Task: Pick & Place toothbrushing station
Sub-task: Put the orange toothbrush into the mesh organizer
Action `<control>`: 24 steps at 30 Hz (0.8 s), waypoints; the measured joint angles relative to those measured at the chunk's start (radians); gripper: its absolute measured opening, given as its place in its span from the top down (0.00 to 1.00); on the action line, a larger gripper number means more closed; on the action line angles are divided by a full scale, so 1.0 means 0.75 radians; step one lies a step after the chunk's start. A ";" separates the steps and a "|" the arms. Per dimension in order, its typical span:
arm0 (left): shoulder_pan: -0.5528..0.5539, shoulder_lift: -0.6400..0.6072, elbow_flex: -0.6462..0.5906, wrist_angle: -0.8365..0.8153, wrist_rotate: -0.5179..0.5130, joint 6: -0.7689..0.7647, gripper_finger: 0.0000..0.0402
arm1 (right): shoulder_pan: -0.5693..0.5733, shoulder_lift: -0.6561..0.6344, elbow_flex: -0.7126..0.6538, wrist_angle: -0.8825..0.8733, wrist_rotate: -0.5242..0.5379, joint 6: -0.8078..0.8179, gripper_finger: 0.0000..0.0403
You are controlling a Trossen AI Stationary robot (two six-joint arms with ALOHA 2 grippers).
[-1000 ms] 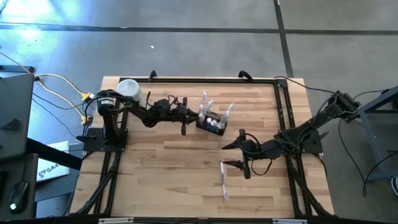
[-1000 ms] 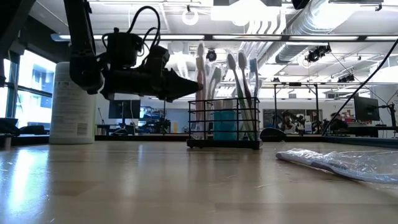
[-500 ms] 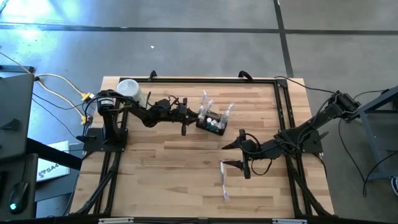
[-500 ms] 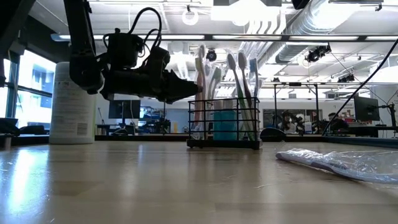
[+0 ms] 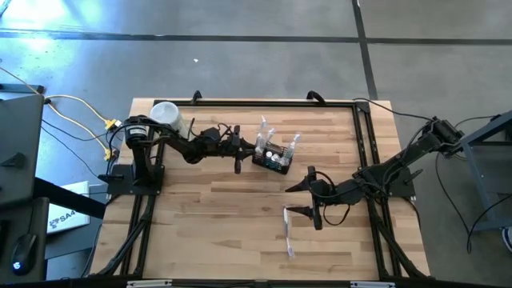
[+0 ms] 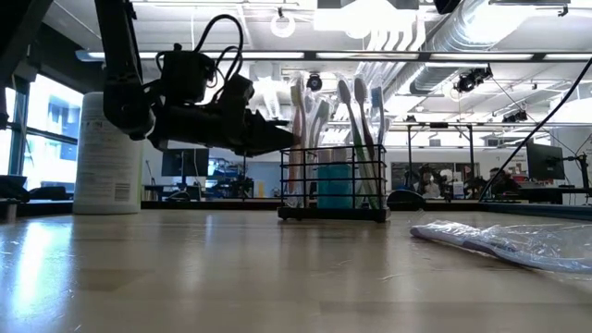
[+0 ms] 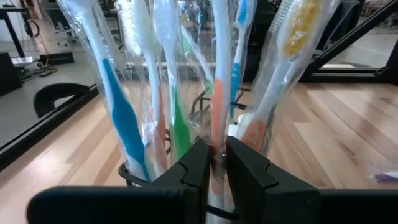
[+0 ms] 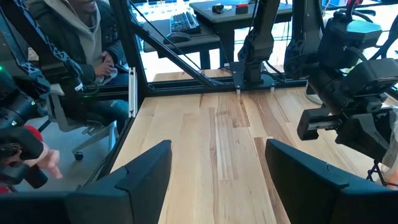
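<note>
Left pincer (image 7: 213, 163) has cracked slightly apart since a second ago, fingertips at the near rim of the toothbrushing station (image 5: 274, 158), a wrapped brush shaft in the narrow gap; looks like a release or regrip. Wrapped toothbrushes (image 7: 121, 93) crowd ahead. Beyond, right pincer (image 5: 308, 194) waits wide apart beside a loose wrapped toothbrush (image 5: 287, 234) on the table (image 5: 216, 224). White container (image 5: 165, 114) sits behind.

Beyond your wooden table (image 5: 240, 216) lies grey concrete floor (image 5: 240, 64). Overhead you see white ducts (image 6: 444, 28) and strip lights (image 6: 388, 57), a bright window (image 6: 55, 120), distant desks (image 6: 546, 190).
</note>
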 joint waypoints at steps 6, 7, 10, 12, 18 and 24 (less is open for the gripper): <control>0.000 0.000 0.023 -0.056 0.000 0.004 0.85 | 0.000 0.000 0.000 0.000 0.000 0.000 0.37; 0.000 -0.001 0.038 -0.085 0.000 0.004 0.83 | 0.000 0.000 0.000 0.000 0.000 0.000 0.37; 0.000 -0.003 0.092 -0.179 0.001 -0.003 0.76 | 0.000 0.000 0.000 0.000 0.000 0.000 0.37; 0.000 -0.004 0.129 -0.239 -0.001 -0.011 0.70 | 0.000 0.000 0.000 0.000 0.000 0.000 0.37; 0.001 -0.004 0.159 -0.290 -0.010 -0.015 0.57 | 0.000 0.000 0.000 0.000 0.000 0.000 0.37; 0.001 -0.005 0.158 -0.310 -0.009 -0.041 0.55 | 0.000 0.000 0.000 0.000 -0.001 0.005 0.37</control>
